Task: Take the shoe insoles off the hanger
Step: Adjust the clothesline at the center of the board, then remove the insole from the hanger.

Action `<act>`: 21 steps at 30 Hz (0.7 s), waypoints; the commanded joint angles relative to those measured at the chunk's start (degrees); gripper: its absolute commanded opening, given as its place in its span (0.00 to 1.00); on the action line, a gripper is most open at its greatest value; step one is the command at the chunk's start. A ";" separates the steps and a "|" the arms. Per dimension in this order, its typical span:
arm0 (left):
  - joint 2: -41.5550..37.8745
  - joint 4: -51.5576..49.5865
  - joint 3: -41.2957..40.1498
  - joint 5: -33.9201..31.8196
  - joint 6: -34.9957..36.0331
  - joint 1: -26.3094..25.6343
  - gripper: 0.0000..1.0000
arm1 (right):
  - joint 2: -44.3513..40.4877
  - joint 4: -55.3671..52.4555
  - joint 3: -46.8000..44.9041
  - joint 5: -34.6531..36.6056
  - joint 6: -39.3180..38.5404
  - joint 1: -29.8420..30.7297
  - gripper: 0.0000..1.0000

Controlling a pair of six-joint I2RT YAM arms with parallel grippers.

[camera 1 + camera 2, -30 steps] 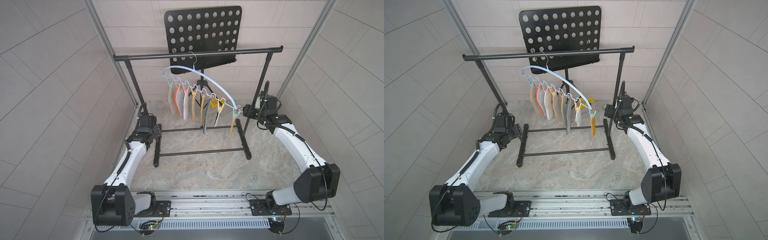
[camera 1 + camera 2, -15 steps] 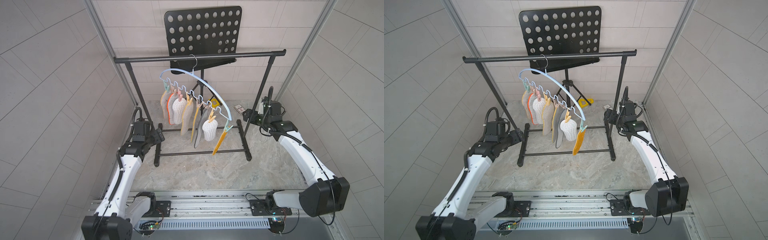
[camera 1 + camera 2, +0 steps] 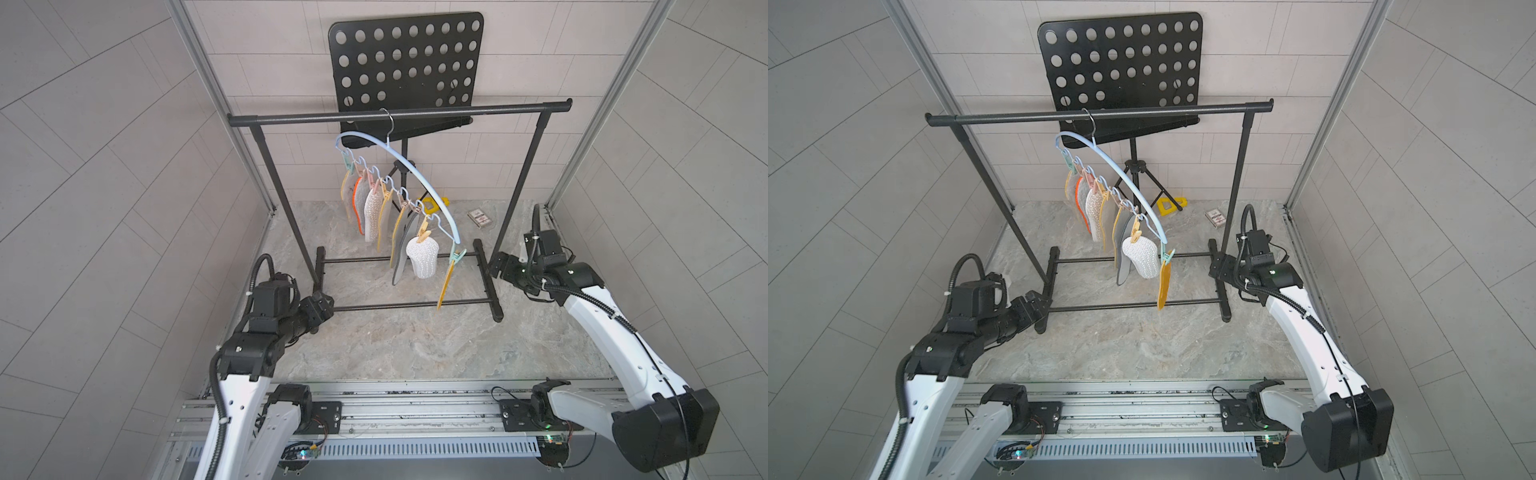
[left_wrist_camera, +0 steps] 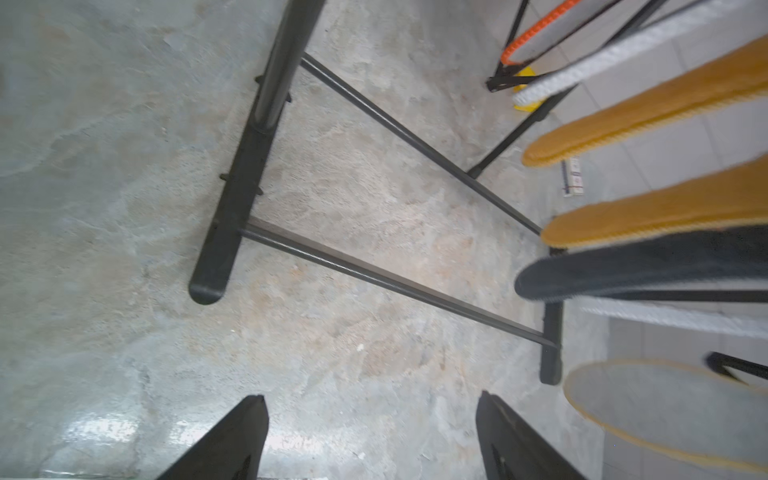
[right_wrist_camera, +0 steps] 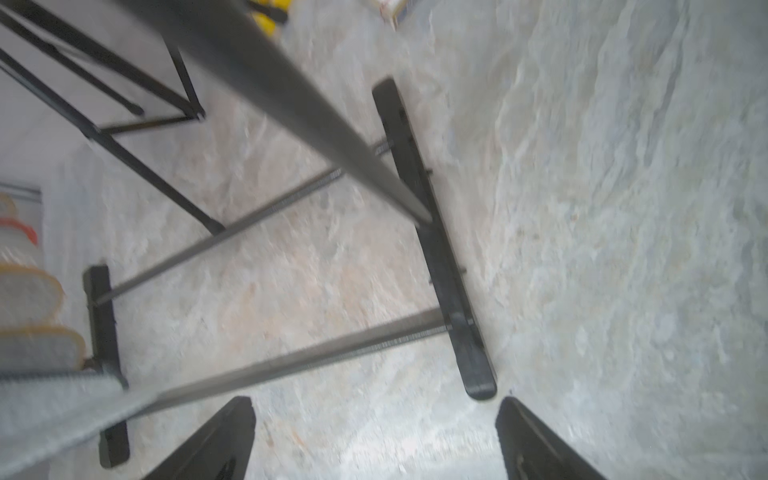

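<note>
The left arm [image 3: 241, 403] and right arm [image 3: 602, 328] have white shells, black joints, ribbed black cable hoses [image 3: 536, 216] and black wedge-shaped fingers [image 4: 232, 444].

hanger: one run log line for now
pale blue arched plastic hanger: on black rack bar | flat foot-shaped shoe insoles: all clipped | left fingers: open, empty | right fingers: open, empty

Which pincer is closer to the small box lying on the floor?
Right. The right pincer sits by the rack's right post, just in front of the small box; the left pincer is at the rack's left foot, across the rack from it.
</note>
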 commanded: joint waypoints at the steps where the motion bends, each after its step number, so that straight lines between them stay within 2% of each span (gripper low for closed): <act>1: -3.28 -3.10 2.20 7.73 0.49 -0.25 0.85 | -4.49 -7.64 -1.98 -1.67 -1.89 2.18 0.93; 6: -5.56 2.56 7.43 13.84 4.21 -0.33 0.84 | -7.94 -10.55 0.33 -7.04 -8.24 7.22 0.87; 9: -3.18 5.36 10.97 19.68 4.98 -0.41 0.82 | -12.73 -9.26 -1.80 -13.88 -12.14 8.51 0.78; 13: -1.79 6.17 14.81 22.14 5.47 -1.74 0.82 | -20.93 -3.51 -6.49 -21.84 -14.88 8.96 0.70; 17: -0.70 8.67 15.30 25.87 3.99 -2.29 0.81 | -26.49 5.05 -10.30 -29.43 -16.60 9.26 0.67; 21: -0.95 9.05 13.92 25.58 4.17 -2.94 0.80 | -26.68 16.46 -13.65 -30.32 -17.54 9.77 0.65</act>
